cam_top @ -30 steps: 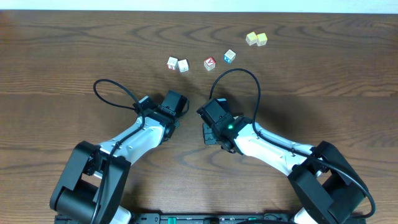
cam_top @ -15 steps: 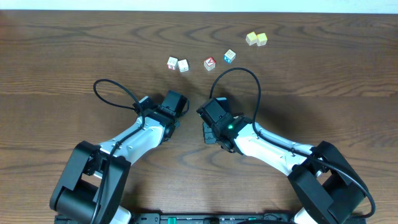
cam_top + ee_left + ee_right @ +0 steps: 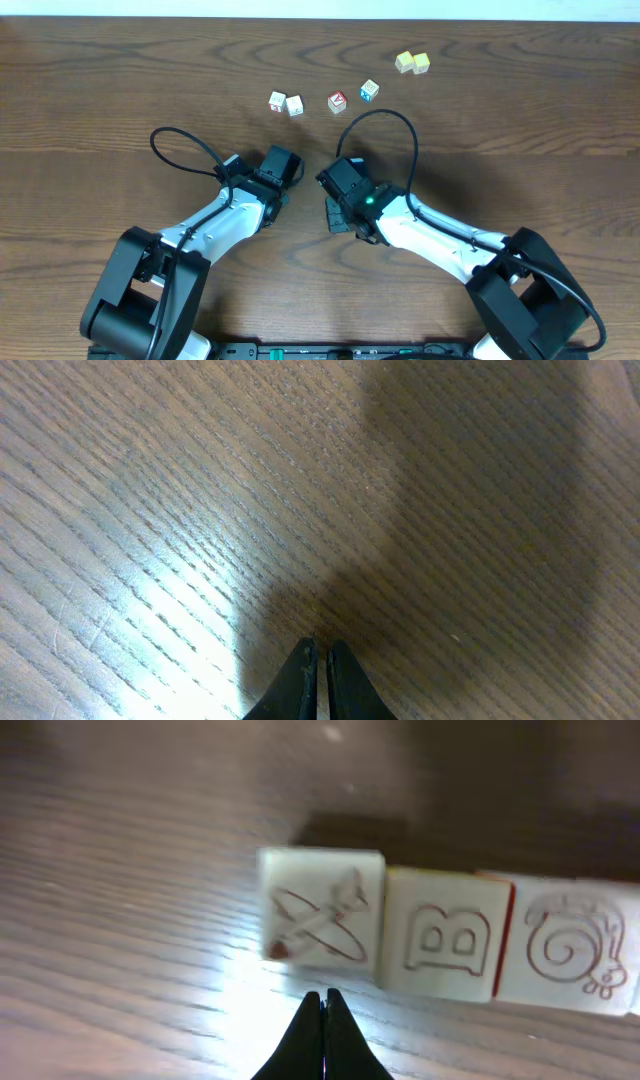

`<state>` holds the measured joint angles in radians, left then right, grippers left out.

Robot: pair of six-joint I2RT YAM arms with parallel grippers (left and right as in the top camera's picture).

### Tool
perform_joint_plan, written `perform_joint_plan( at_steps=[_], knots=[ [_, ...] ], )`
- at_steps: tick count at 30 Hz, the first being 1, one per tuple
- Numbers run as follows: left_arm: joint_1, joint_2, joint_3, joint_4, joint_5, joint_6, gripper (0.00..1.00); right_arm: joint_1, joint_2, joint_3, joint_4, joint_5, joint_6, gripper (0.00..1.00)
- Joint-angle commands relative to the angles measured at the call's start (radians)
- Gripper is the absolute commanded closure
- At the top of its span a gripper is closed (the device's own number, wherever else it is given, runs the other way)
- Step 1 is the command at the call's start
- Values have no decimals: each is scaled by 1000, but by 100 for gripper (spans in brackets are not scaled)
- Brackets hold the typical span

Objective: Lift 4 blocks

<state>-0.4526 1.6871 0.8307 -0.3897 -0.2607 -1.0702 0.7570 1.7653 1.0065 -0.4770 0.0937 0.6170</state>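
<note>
Dark brown wood-grain table fills every view. Beside the right arm's head in the overhead view sits a dim grey-green patch. It is part of the right gripper; the small white picture blocks cannot be made out there.

The right wrist view shows them close and blurred. Three stand in a row on the wood, sides touching, each drawn in thin reddish-brown lines. The aeroplane block is on the left. The B block in the middle carries a capital B, the only letter that can be read anywhere. The snail block on the right is cut off by the frame edge, so whether a fourth sits beyond it cannot be told.

The right gripper has its fingers pressed together on nothing. Its tip is just below the aeroplane block's lower edge, and whether it touches cannot be told.

The left gripper is likewise closed to a hairline slit and empty, over bare wood half in broad shadow.

Well apart, on the far side of the table, lie two white cubes with pink-red edges side by side. To their right are a red-faced cube, a blue-sided cube, and two pale yellow cubes touching. Their printing is too small to make out.
</note>
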Motion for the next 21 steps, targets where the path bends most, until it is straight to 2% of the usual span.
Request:
perform_joint_plan(
  at_steps=[1, 10, 21],
  knots=[
    [5, -13, -9, -6, -2, -5, 92, -9, -64, 94, -44, -8, -5, 99],
    [5, -13, -9, -6, -2, -5, 93, -43, -43, 124, 50, 82, -13, 99],
    [5, -13, -9, -6, -2, -5, 93, -43, 84, 124, 111, 97, -12, 99]
  ],
)
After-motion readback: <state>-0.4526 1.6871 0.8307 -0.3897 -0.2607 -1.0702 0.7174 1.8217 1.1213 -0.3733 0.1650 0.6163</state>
